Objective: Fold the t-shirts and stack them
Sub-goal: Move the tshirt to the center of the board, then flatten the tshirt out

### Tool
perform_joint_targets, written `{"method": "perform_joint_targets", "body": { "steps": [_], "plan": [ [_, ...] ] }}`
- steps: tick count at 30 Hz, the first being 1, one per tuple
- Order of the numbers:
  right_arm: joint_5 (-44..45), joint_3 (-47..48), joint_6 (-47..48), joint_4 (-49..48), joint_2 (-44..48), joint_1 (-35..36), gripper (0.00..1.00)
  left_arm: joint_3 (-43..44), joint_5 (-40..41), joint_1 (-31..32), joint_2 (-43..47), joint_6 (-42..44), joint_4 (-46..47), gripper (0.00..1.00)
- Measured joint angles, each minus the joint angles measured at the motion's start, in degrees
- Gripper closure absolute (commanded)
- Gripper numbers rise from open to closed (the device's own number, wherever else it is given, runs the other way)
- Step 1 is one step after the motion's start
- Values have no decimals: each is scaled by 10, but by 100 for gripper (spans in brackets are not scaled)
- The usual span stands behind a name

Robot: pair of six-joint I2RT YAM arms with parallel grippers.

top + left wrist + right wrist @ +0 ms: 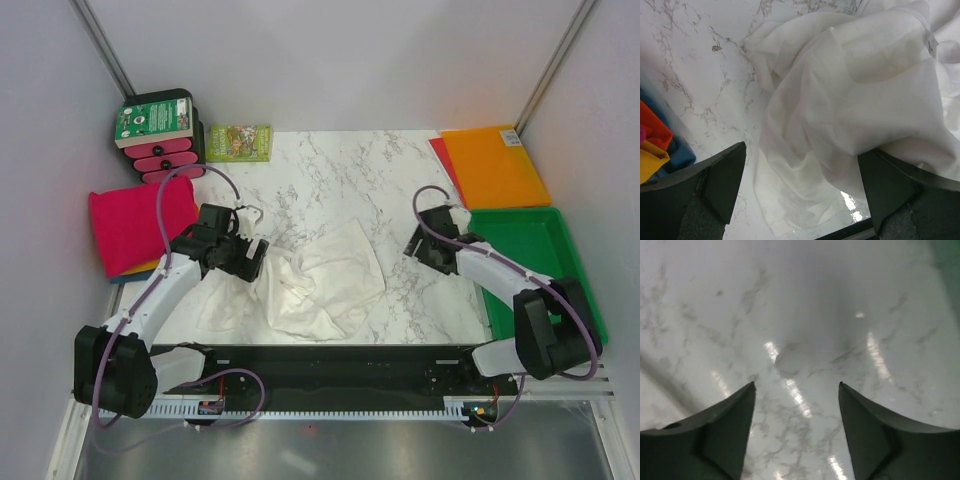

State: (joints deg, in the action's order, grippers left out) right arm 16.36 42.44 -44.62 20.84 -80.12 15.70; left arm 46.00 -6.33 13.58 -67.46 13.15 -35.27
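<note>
Nearest us, the white t-shirt (320, 285) lies crumpled on the counter (350, 170), in the middle towards the near edge, not yet folded. We judge the step in hand to be catching it so it can be spread flat. To do that well, we would take a hem or shoulder seam in a single layer, not a bunched fold, and bring the other arm to a matching corner so the cloth pulls out evenly.

The left arm (165, 285) has its jaws wide open at the shirt's left edge. In the left wrist view the cloth lies below and between them, with nothing gripped. The right arm (490, 265), right of the shirt and apart from it, holds its jaws open and empty over bare marble.

Farther left, the magenta-pink t-shirt (140, 225) tops the folded pile. At the right lies the green tray (540, 250), and beyond it the orange sheet (495, 165).
</note>
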Motion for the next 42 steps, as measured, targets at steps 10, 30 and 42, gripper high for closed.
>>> {"method": "perform_joint_targets", "body": {
  "steps": [10,30,42],
  "plan": [
    [-45,19,59,-45,-1,184,25,0,2,0,-1,0,1,2],
    [-34,231,83,-114,-235,197,35,0,7,0,-14,0,4,2],
    [1,340,107,-119,-363,190,38,0,14,0,-14,0,8,2]
  ]
}}
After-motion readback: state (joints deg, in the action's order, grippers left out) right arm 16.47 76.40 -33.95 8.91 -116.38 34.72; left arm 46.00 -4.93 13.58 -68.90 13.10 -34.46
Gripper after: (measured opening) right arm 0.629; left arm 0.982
